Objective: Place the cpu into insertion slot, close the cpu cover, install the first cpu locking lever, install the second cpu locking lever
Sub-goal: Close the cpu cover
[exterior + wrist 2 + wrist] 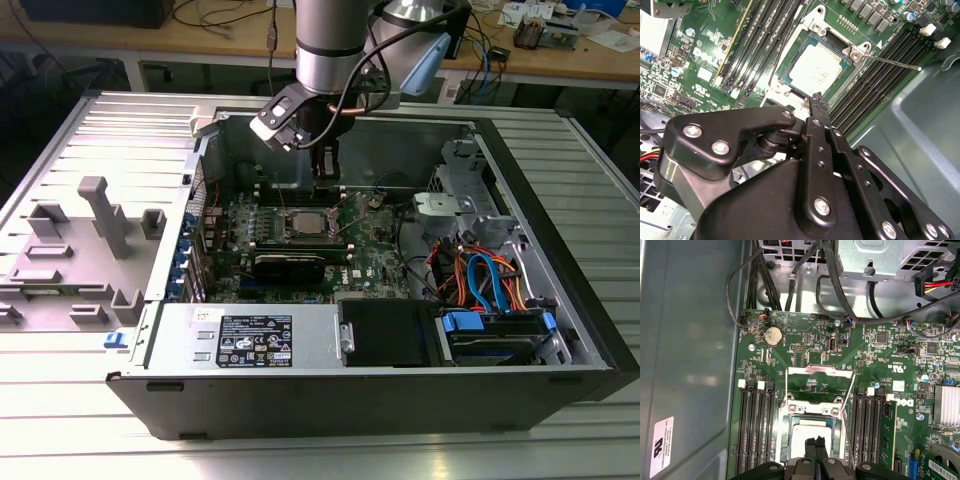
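Gripper (816,102) linkage sits closest to both wrist cams, black and bolted. Fingertips (809,444) are clenched together with nothing pinched between them.

I see the cpu (815,70) directly past the tips: a small flat square with a pale silvery-grey top, lying flat and square in the insertion slot (788,435). Dark socket edge shows round it, with a silvery metal rim outside that. I can't tell whether the tips touch the chip or hang just above it. In the exterior view the gripper (325,185) sits over the socket, with the cpu (305,222) just beside the tips.

Beyond the chip from the fingers, the cpu cover (812,370) is swung open. It's a thin silvery frame, and green circuit board (805,335) shows through its window. So the cover is not down on the chip.

One locking lever (890,61), a thin wire rod, sticks out sideways from the socket corner, away from the fingers and unlatched.

Long black memory slots (756,425) flank the socket on both sides of the fingers. Grey case wall (690,340) lies further off to one side.
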